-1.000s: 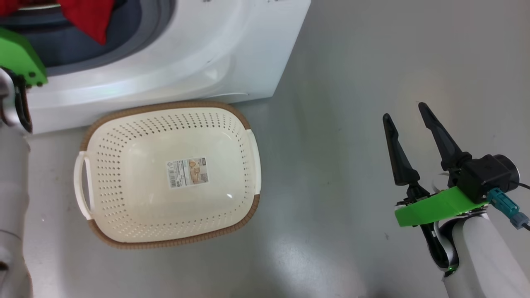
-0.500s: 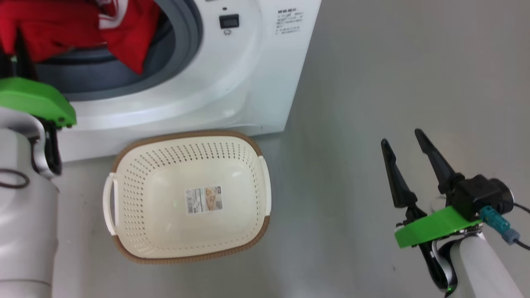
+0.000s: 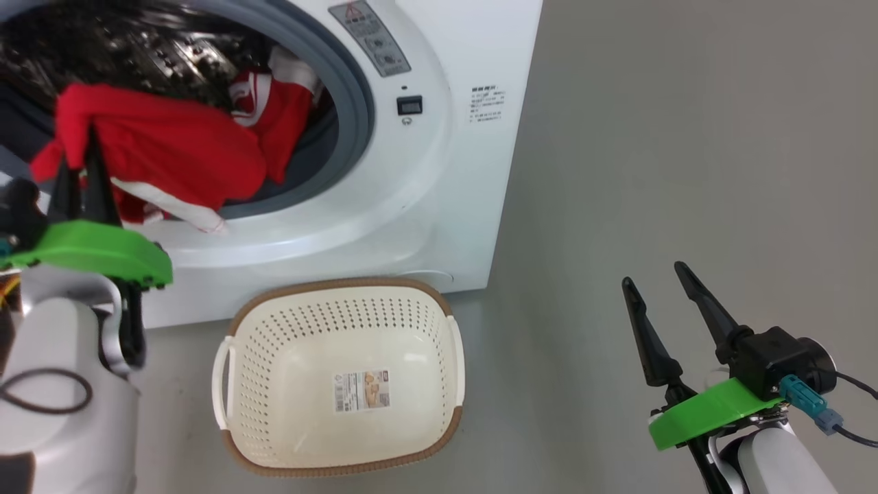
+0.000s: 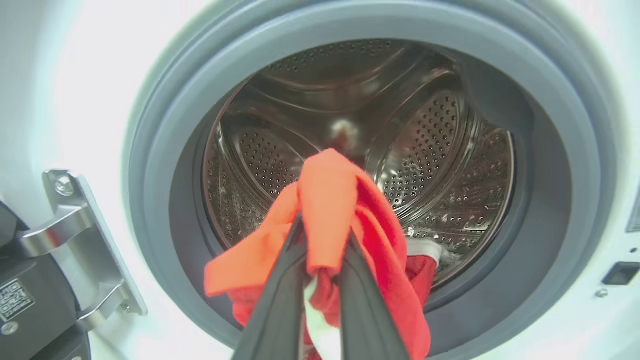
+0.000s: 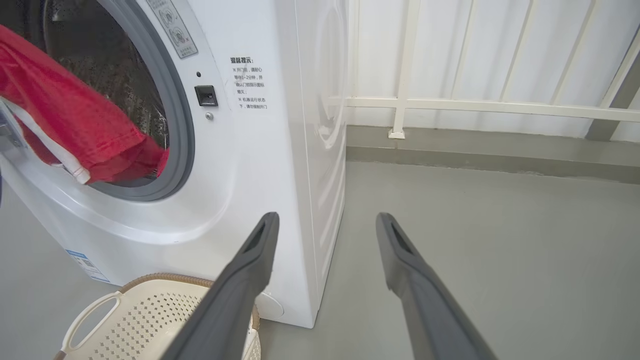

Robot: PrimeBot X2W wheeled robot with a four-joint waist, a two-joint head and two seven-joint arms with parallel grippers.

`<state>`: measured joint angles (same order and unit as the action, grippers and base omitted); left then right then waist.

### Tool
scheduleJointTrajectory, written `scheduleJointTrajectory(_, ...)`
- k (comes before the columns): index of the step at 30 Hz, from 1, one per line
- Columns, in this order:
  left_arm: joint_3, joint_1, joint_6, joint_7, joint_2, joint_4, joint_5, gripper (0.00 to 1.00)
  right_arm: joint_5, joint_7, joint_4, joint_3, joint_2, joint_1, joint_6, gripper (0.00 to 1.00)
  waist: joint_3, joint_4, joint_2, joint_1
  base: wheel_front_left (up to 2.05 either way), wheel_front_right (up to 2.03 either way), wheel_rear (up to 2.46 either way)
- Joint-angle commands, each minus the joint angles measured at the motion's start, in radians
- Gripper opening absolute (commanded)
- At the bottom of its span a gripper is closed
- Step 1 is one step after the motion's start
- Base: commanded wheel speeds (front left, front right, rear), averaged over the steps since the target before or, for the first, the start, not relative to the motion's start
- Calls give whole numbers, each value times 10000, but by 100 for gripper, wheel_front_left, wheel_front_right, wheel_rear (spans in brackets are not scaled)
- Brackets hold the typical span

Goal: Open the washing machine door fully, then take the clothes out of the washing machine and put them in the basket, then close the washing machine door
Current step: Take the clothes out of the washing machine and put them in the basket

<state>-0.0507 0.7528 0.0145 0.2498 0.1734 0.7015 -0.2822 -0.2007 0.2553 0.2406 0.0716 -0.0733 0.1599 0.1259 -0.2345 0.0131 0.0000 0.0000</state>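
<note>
The washing machine (image 3: 439, 171) stands open, its steel drum (image 4: 425, 150) inside the grey rubber ring (image 4: 150, 150). My left gripper (image 3: 79, 165) is shut on a red garment with white trim, part of the clothes (image 3: 171, 151), at the drum's mouth. The cloth drapes over my fingertips (image 4: 324, 235) and hangs across the ring. More red and white clothes (image 3: 274, 116) lie behind in the drum. The cream basket (image 3: 343, 283) sits on the floor below the opening. My right gripper (image 3: 652, 273) hovers open over the floor to the right. Of the door, a metal hinge (image 4: 75, 240) shows.
Grey floor (image 3: 651, 137) stretches right of the machine. A white railing and wall (image 5: 475, 105) stand behind it. In the right wrist view my fingers (image 5: 250, 270) point past the machine's front corner (image 5: 300, 200), with the basket's rim (image 5: 150, 276) low on the left.
The head camera has tilted up, so more of the machine shows. My left gripper has drawn back from the drum with the red garment. The right gripper stays open.
</note>
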Motion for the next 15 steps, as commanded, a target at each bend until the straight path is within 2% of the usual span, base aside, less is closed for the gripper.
scheduleJointTrajectory(1, -292, -114, -75, 119, 389, -384, -38, 0, -118, 65, -217, 224, -29, -65, 48, 100, 292, -129, 0, 0, 0, 0, 0)
scheduleJointTrajectory(9, -310, -1801, -120, 110, -168, -2302, -187, 0, -155, 65, -214, 152, -1, -198, 48, 100, 690, -169, 0, 0, 0, 0, 0)
scheduleJointTrajectory(15, -251, -3221, -20, -361, -548, -3466, -498, 0, -190, 65, -248, 164, 83, -284, 48, 100, 748, -95, 0, 0, 0, 0, 0)
